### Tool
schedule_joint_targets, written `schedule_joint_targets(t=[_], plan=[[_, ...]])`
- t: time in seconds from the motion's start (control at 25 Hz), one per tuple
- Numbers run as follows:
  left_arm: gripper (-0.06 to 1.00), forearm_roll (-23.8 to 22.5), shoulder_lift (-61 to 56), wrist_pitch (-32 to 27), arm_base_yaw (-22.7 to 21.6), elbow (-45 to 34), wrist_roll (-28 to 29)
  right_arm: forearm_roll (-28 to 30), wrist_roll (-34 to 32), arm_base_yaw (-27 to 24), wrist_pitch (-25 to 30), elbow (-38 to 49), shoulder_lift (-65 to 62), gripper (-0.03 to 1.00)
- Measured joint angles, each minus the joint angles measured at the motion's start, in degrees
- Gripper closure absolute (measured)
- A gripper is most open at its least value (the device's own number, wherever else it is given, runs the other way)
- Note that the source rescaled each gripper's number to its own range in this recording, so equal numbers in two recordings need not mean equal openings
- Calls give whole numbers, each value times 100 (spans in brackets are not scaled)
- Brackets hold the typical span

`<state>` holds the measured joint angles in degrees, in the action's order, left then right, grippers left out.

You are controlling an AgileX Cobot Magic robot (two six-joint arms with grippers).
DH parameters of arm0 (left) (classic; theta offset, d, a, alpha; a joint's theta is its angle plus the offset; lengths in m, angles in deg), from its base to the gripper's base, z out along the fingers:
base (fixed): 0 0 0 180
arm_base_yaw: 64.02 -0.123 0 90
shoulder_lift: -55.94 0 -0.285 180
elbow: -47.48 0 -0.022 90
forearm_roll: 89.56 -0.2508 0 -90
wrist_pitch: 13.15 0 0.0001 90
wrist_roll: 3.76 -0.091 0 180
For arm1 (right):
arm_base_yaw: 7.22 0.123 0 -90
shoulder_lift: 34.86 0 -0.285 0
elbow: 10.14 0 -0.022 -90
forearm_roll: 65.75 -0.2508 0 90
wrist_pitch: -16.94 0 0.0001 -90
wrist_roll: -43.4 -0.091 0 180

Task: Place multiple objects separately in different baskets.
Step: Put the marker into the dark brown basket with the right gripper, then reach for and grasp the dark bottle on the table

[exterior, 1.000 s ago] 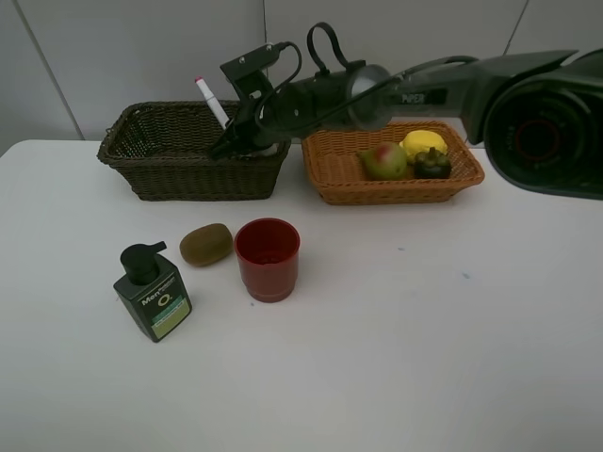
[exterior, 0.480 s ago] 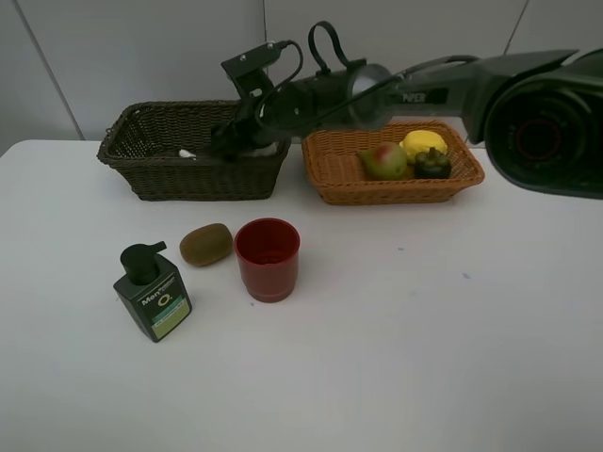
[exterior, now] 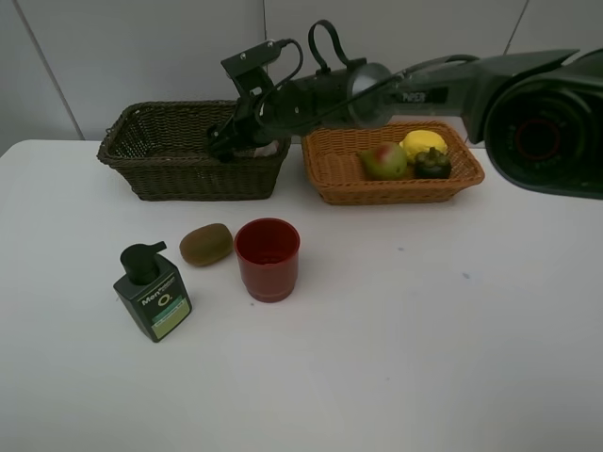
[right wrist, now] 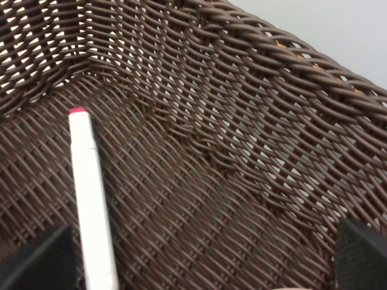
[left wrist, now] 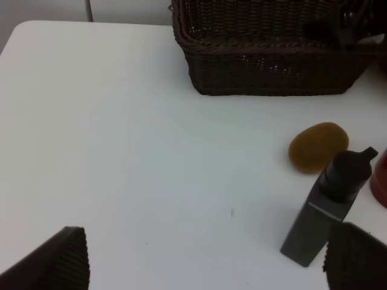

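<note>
the dark wicker basket (exterior: 188, 174) has the right tool (exterior: 222, 146) dipped in it, jaws wide and empty. the red cup (exterior: 268, 259) stands in front of it. the white-pink marker (right wrist: 91, 199) lies loose on its floor: drop seems done; next, lift clear and go for the cup.

Right arm (exterior: 396, 94) over dark basket (exterior: 188, 177); kiwi (exterior: 205, 244) beside red cup (exterior: 268, 260).

White-pink marker (right wrist: 91, 199) runs off the right wrist picture's edge, one end unseen; in the exterior high view the dark basket (exterior: 188, 174) wall hides it wholly. Left wrist view cuts red cup (left wrist: 382, 181) to a sliver; dark green pump bottle (left wrist: 329, 205) base partly behind a left gripper (left wrist: 205, 260) fingertip (left wrist: 357, 257).
</note>
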<state>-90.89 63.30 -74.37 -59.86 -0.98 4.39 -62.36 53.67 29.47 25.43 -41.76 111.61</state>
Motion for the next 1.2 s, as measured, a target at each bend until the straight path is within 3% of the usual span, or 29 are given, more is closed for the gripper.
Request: schedule_joint_targets(t=[0.32, 1.2], plan=[[-6, 0, 0, 0, 0, 0, 0, 0, 0, 0, 299, 0, -140, 4], [-6, 0, 0, 0, 0, 0, 0, 320, 2, 0, 3615, 0, -2582, 4]])
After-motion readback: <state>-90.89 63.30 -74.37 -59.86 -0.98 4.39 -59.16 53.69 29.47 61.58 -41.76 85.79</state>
